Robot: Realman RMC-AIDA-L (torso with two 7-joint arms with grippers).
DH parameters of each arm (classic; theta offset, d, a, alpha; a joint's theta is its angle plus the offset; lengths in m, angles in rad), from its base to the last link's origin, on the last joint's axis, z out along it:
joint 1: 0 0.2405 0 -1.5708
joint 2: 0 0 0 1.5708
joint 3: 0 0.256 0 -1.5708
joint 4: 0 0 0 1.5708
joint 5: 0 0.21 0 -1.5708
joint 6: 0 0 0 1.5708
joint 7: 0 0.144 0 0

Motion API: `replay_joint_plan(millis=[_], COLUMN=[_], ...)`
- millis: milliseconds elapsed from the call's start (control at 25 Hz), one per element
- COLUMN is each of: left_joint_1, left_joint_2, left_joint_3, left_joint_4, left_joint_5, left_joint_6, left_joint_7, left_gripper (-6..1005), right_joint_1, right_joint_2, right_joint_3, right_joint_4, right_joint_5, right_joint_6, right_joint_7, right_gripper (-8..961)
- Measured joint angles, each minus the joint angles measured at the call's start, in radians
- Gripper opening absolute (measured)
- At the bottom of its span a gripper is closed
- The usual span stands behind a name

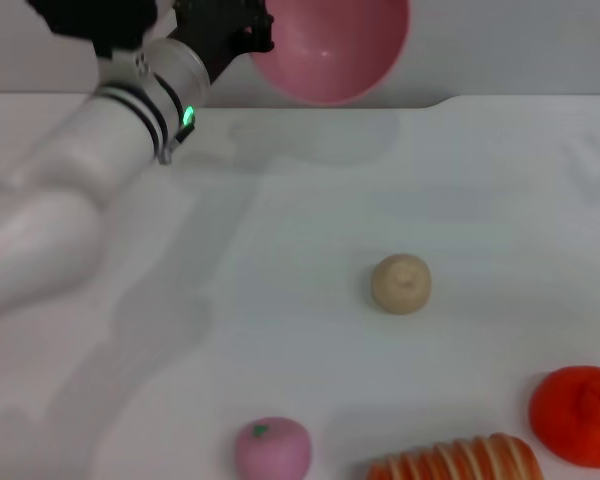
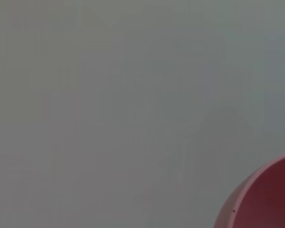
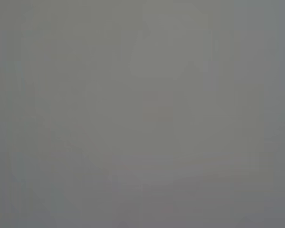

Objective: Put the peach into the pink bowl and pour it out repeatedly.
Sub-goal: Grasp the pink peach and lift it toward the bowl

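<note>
High at the back of the head view, the pink bowl (image 1: 330,45) hangs in the air, tipped so its hollow faces me, and nothing shows inside it. My left gripper (image 1: 252,35) is shut on the bowl's left rim, at the end of the white arm reaching in from the left. A curved piece of the bowl (image 2: 266,199) also shows in the left wrist view. The peach (image 1: 272,448), small, pink and marked with a green leaf, lies on the white table (image 1: 280,300) near the front edge, far from the bowl. My right gripper is out of view.
A beige bun-like lump (image 1: 400,283) sits mid-table. A bright orange tangerine (image 1: 578,415) lies at the front right, with an orange-and-white striped item (image 1: 455,460) beside the peach. The table's far edge runs just under the bowl.
</note>
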Motion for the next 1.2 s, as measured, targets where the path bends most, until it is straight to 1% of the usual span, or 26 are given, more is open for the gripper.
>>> replay_joint_plan(millis=[160, 320, 440, 480, 560, 600, 640, 680, 720, 760, 800, 920, 1000, 1080, 1200], left_joint_1=[-0.06, -0.144, -0.193, -0.208, -0.208, -0.214, -0.216, -0.216, -0.211, -0.211, -0.208, -0.201, -0.195, -0.188, -0.176], left_joint_2=[0.005, 0.006, 0.007, 0.013, 0.013, 0.022, 0.037, 0.042, 0.055, 0.055, 0.063, 0.081, 0.087, 0.092, 0.095], left_joint_3=[-0.174, -0.42, -0.582, -0.65, -0.65, -0.687, -0.716, -0.722, -0.735, -0.735, -0.739, -0.744, -0.745, -0.746, -0.746], left_joint_4=[0.004, 0.0, -0.009, -0.011, -0.011, -0.011, -0.011, -0.011, -0.012, -0.012, -0.016, -0.023, -0.024, -0.025, -0.025], left_joint_5=[0.0, -0.001, -0.001, 0.0, 0.0, 0.001, 0.001, 0.001, 0.001, 0.001, 0.001, 0.001, 0.001, 0.001, 0.001], left_joint_6=[0.264, 0.603, 0.812, 0.912, 0.912, 0.974, 1.047, 1.068, 1.114, 1.114, 1.139, 1.211, 1.253, 1.285, 1.309], left_joint_7=[0.058, 0.214, 0.315, 0.351, 0.351, 0.365, 0.374, 0.375, 0.376, 0.376, 0.376, 0.371, 0.369, 0.368, 0.368], left_gripper=[45, 45, 45, 45, 45, 44, 44, 44, 44, 44, 44, 44, 44, 44, 44], right_joint_1=[0.008, 0.013, 0.013, 0.013, 0.015, 0.016, 0.019, 0.024, 0.041, 0.041, 0.054, 0.114, 0.15, 0.188, 0.238], right_joint_2=[0.0, 0.0, 0.0, 0.0, 0.0, 0.0, 0.001, 0.001, 0.001, 0.001, 0.001, 0.001, 0.002, 0.003, 0.005], right_joint_3=[-0.005, -0.025, -0.05, -0.059, -0.08, -0.095, -0.112, -0.13, -0.172, -0.172, -0.19, -0.257, -0.306, -0.369, -0.463], right_joint_4=[-0.047, -0.107, -0.17, -0.207, -0.285, -0.325, -0.367, -0.404, -0.481, -0.481, -0.51, -0.593, -0.624, -0.64, -0.617], right_joint_5=[-0.132, -0.246, -0.325, -0.373, -0.462, -0.501, -0.543, -0.58, -0.658, -0.658, -0.695, -0.811, -0.876, -0.932, -1.005], right_joint_6=[-0.01, -0.044, -0.089, -0.121, -0.179, -0.203, -0.23, -0.253, -0.31, -0.31, -0.344, -0.439, -0.474, -0.48, -0.457], right_joint_7=[0.063, 0.131, 0.184, 0.219, 0.29, 0.325, 0.364, 0.398, 0.476, 0.476, 0.516, 0.643, 0.715, 0.772, 0.827], right_gripper=[438, 437, 436, 436, 436, 435, 435, 435, 435, 434, 434, 434, 433, 433, 432])
